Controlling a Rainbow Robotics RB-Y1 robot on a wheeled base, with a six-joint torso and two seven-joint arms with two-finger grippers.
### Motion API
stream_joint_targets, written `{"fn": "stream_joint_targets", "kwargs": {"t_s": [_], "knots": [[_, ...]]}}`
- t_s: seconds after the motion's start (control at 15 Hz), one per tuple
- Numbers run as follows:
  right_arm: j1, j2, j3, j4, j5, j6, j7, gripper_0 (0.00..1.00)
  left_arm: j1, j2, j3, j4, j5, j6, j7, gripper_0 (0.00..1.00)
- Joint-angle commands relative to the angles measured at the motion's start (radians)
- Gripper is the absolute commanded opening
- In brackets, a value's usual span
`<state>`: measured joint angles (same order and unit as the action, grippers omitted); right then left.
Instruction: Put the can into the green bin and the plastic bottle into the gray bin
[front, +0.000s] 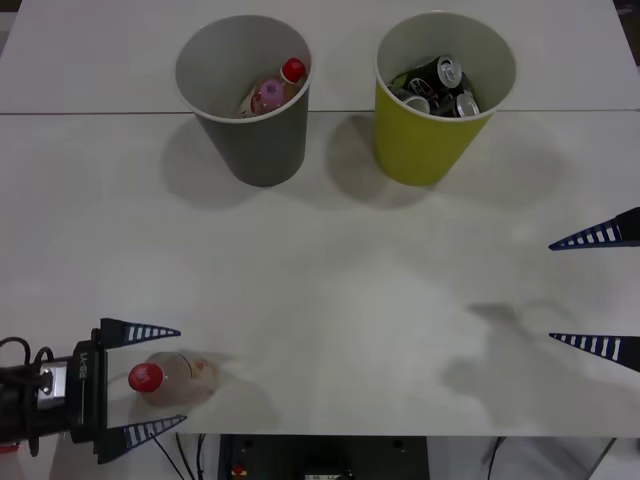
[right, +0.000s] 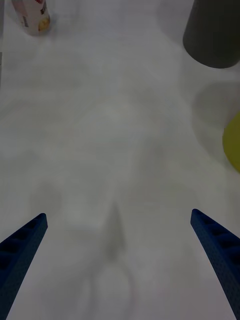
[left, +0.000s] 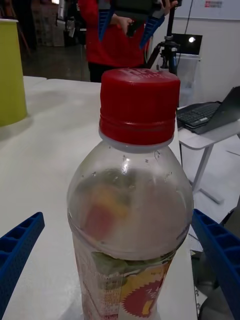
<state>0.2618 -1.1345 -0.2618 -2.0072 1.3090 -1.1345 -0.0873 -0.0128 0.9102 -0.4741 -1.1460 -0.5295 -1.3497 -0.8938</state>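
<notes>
The plastic bottle (front: 185, 377) stands upright near the table's front left edge, its red cap (front: 146, 377) pointing up. My left gripper (front: 182, 376) is open, one finger on each side of the bottle and not touching it. In the left wrist view the plastic bottle (left: 130, 215) stands between the blue fingers (left: 20, 245). At the back stand the gray bin (front: 250, 140) and the green bin (front: 425, 145); the green bin holds several cans (front: 440, 85). My right gripper (front: 550, 291) hangs open at the right edge, holding nothing.
Inside the gray bin lie a pink-capped bottle (front: 266, 96) and a small red-capped bottle (front: 293, 70). The right wrist view takes in the gray bin (right: 212, 32), the green bin's edge (right: 233, 142) and the bottle's base (right: 31, 17) across bare white table (right: 115, 125).
</notes>
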Motion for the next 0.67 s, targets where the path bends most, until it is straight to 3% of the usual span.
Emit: {"fn": "stream_joint_targets", "kwargs": {"t_s": [0.07, 0.6, 0.67], "knots": [[0.0, 0.0, 0.0, 0.0, 0.0, 0.0, 0.0, 1.0, -0.013, -0.036, 0.0, 0.017, -0.004, 0.0, 0.001, 1.0], [0.0, 0.0, 0.0, 0.0, 0.0, 0.0, 0.0, 1.0, -0.053, -0.096, 0.0, 0.058, -0.027, 0.0, 0.001, 1.0], [0.0, 0.0, 0.0, 0.0, 0.0, 0.0, 0.0, 1.0, -0.055, -0.097, 0.0, 0.058, -0.027, 0.0, 0.003, 0.71]]}}
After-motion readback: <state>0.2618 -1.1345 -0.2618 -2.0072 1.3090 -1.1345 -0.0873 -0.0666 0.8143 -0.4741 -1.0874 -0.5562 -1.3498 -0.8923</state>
